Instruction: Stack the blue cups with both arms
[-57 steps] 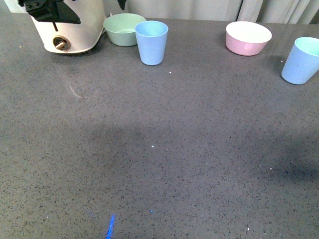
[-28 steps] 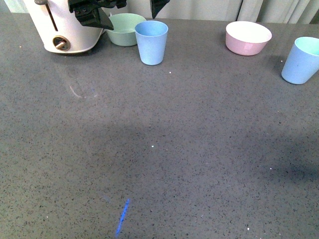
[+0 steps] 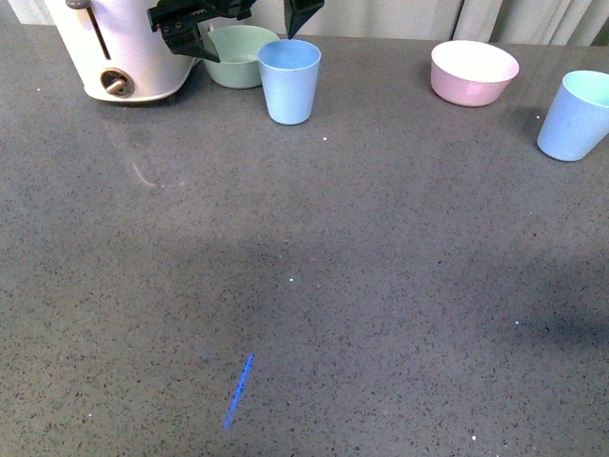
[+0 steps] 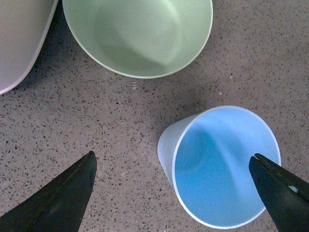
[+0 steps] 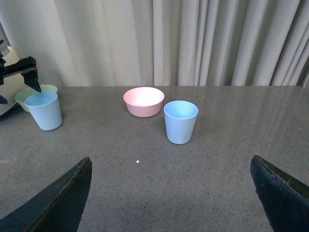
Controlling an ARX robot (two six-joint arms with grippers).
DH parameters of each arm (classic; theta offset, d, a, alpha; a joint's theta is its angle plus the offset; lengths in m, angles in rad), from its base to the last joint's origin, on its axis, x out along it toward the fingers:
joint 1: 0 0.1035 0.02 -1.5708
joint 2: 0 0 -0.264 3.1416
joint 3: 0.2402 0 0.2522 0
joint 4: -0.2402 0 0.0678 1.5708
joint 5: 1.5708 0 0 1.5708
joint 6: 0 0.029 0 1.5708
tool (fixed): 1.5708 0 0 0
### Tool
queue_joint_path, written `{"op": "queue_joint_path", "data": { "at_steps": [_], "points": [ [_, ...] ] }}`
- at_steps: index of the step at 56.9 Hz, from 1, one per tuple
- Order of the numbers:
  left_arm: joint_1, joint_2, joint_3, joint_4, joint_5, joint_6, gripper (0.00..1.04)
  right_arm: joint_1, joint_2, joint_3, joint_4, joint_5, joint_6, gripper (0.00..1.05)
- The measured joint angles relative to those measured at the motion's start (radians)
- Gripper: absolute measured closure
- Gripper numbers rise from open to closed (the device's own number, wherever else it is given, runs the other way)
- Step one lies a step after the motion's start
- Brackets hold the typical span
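Note:
One blue cup [image 3: 289,80] stands upright at the back of the grey table, beside the pale green bowl [image 3: 234,54]. My left gripper [image 3: 243,21] hovers open just above and behind it; in the left wrist view the cup [image 4: 222,166] sits off-centre between the spread jaws, close to one finger [image 4: 280,188]. The other blue cup [image 3: 577,114] stands at the far right edge. In the right wrist view that cup [image 5: 181,121] is well ahead of my open right gripper [image 5: 169,193], which holds nothing. The right arm is out of the front view.
A white appliance [image 3: 124,52] stands at the back left, next to the green bowl [image 4: 137,34]. A pink bowl [image 3: 474,71] sits at the back right, just behind the right cup in the right wrist view [image 5: 143,101]. Curtains hang behind the table.
My left gripper has moved right from over the white appliance to above the left blue cup. The cups and bowls have not moved.

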Motion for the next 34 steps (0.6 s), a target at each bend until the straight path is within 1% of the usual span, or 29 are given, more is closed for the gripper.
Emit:
{"op": "queue_joint_path", "data": {
  "at_steps": [2, 3, 12, 13, 20, 24, 27, 28, 30, 34],
  "points": [
    [0.0, 0.011, 0.016, -0.011, -0.001, -0.003, 0.09, 0.0, 0.0, 0.0, 0.0, 0.0, 0.0, 0.09],
    [0.0, 0.016, 0.025, -0.019, -0.002, -0.004, 0.11, 0.0, 0.0, 0.0, 0.0, 0.0, 0.0, 0.09],
    [-0.002, 0.054, 0.074, -0.057, -0.007, -0.015, 0.45, 0.0, 0.0, 0.0, 0.0, 0.0, 0.0, 0.09],
    [-0.002, 0.06, 0.081, -0.064, -0.007, -0.018, 0.51, 0.0, 0.0, 0.0, 0.0, 0.0, 0.0, 0.09],
    [-0.007, 0.074, 0.092, -0.081, -0.005, -0.029, 0.75, 0.0, 0.0, 0.0, 0.0, 0.0, 0.0, 0.09],
    [-0.01, 0.079, 0.101, -0.089, -0.004, -0.033, 0.84, 0.0, 0.0, 0.0, 0.0, 0.0, 0.0, 0.09],
    [-0.014, 0.082, 0.108, -0.095, -0.002, -0.036, 0.95, 0.0, 0.0, 0.0, 0.0, 0.0, 0.0, 0.09],
    [-0.016, 0.082, 0.108, -0.1, -0.004, -0.037, 1.0, 0.0, 0.0, 0.0, 0.0, 0.0, 0.0, 0.09],
    [-0.018, 0.082, 0.108, -0.103, -0.001, -0.041, 1.03, 0.0, 0.0, 0.0, 0.0, 0.0, 0.0, 0.09],
    [-0.023, 0.081, 0.106, -0.102, -0.001, -0.04, 1.03, 0.0, 0.0, 0.0, 0.0, 0.0, 0.0, 0.09]
  ]
}}
